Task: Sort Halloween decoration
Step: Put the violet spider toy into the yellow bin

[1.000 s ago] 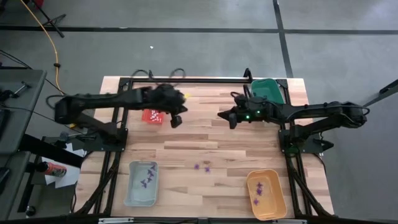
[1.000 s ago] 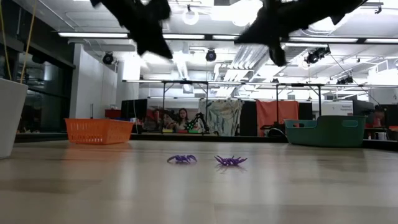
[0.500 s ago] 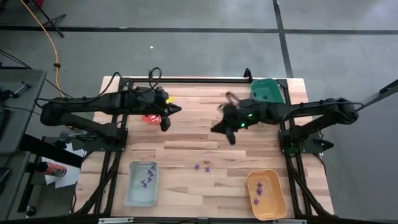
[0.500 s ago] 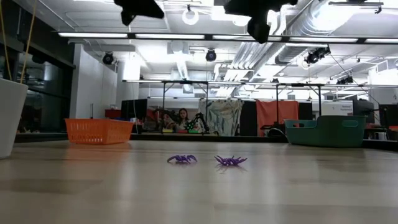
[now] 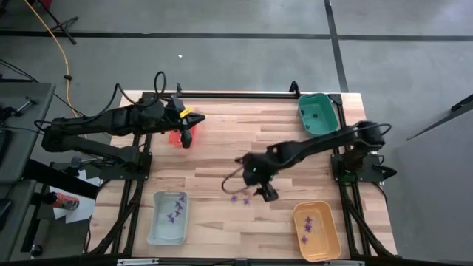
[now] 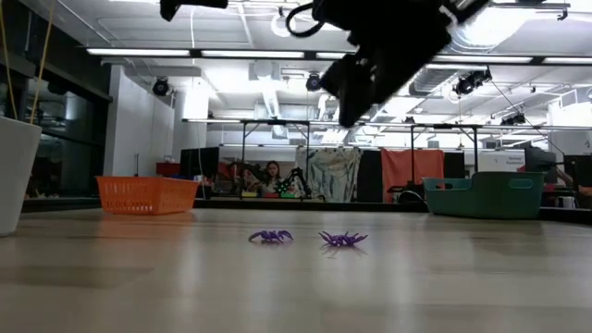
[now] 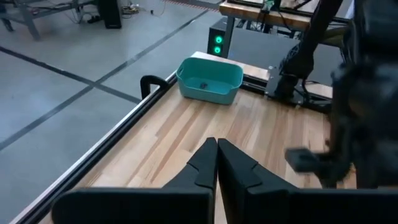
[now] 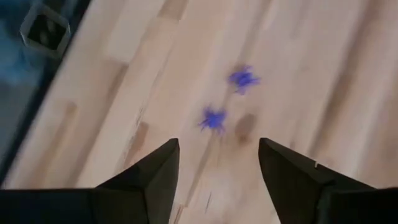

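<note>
Two tiny purple spider-like decoration pieces (image 5: 235,198) (image 5: 247,200) lie on the wooden table near its middle; they also show in the low view (image 6: 270,237) (image 6: 343,240) and in the right wrist view (image 8: 214,119) (image 8: 244,78). My right gripper (image 5: 260,191) (image 8: 217,155) hangs open above the table just beside them, touching nothing. My left gripper (image 5: 186,136) (image 7: 216,155) is shut and empty, held above the red tray (image 5: 176,138) at the far left.
A green tray (image 5: 318,112) with a dark piece stands at the far right. A pale blue tray (image 5: 168,216) and an orange tray (image 5: 316,230), each with purple pieces, stand at the near edge. A black frame rail (image 5: 222,96) runs along the far edge.
My right gripper has swung from the table's far middle toward the near edge and down, and now hangs over the two purple pieces. My left gripper has drawn back toward the table's left edge, over the red tray. The pieces have not moved.
</note>
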Controlling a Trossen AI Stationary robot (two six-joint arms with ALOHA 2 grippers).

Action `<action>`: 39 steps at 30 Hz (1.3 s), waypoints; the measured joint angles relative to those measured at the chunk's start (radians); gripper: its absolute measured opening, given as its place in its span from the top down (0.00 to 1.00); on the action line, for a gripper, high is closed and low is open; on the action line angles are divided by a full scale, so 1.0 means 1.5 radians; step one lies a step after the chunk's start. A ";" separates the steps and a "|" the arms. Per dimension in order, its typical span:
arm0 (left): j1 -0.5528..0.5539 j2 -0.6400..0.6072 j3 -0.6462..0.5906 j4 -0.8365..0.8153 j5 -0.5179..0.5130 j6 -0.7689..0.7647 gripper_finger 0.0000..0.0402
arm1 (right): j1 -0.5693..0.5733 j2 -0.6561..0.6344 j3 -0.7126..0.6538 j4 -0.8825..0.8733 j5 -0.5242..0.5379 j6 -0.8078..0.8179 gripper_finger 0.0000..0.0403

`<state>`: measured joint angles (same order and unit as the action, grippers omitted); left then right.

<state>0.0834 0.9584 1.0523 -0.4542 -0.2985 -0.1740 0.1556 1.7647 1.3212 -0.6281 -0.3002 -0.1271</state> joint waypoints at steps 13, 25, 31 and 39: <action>0.000 0.004 0.000 -0.014 -0.001 0.001 1.00 | 0.084 0.129 0.001 0.098 0.127 -0.095 0.56; 0.000 0.005 0.000 -0.034 -0.001 0.001 1.00 | 0.084 0.179 0.001 0.107 0.142 -0.090 0.64; 0.000 0.005 0.000 -0.034 -0.001 0.001 1.00 | 0.085 0.191 0.004 0.107 0.160 -0.090 0.76; 0.000 0.005 0.000 -0.033 -0.006 0.001 1.00 | 0.084 0.187 0.002 0.102 0.171 -0.087 0.97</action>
<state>0.0837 0.9657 1.0523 -0.5041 -0.3077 -0.1726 0.2817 2.0449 1.3243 -0.4751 -0.0430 -0.2581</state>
